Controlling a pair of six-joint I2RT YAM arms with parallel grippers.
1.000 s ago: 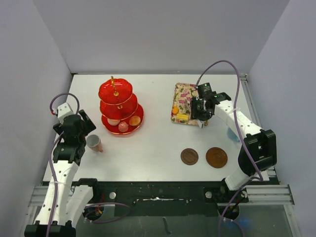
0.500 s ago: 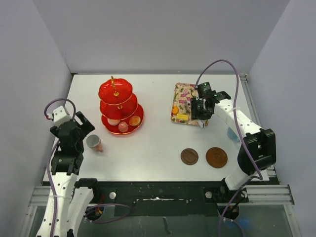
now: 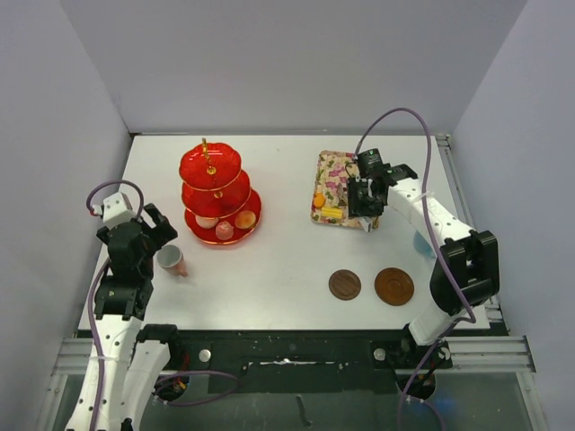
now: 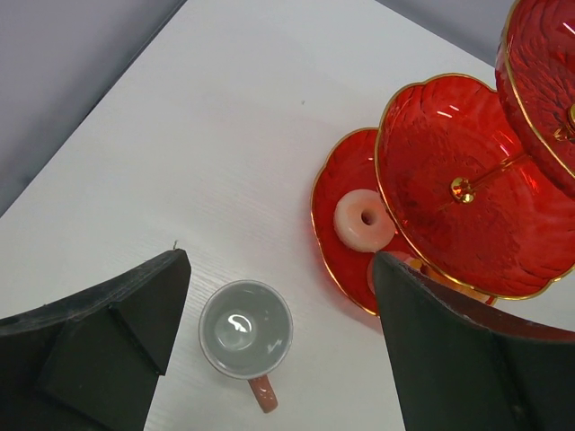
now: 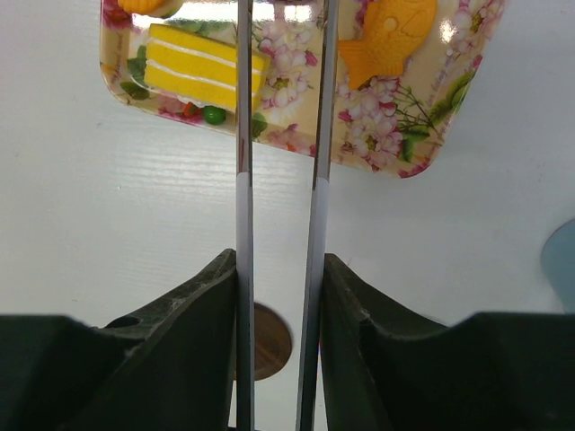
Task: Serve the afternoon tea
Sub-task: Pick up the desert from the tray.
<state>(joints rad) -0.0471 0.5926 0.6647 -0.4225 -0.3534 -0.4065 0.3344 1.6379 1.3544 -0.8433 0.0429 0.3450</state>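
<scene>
Left wrist | left end effector (image 4: 269, 296) wide open above pink cup (image 4: 245, 330) | right end effector (image 5: 280, 135) narrowly parted, holding tongs

we see a translucent red three-tier stand (image 3: 218, 191) trimmed in gold, holding a pale pink ring-shaped sweet (image 4: 364, 219). the cup (image 4: 245, 329) is pink outside, pale grey-white inside. two saucers (image 3: 344, 285) are brown. the tray (image 5: 296, 81) shows pink blossoms on cream, with a yellow, white-striped cake (image 5: 202, 68) and an orange fish-shaped sweet (image 5: 389, 38).

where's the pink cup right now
In the top view, the pink cup stands on the table's left side, beside the open left gripper, near the red three-tier stand.
</scene>
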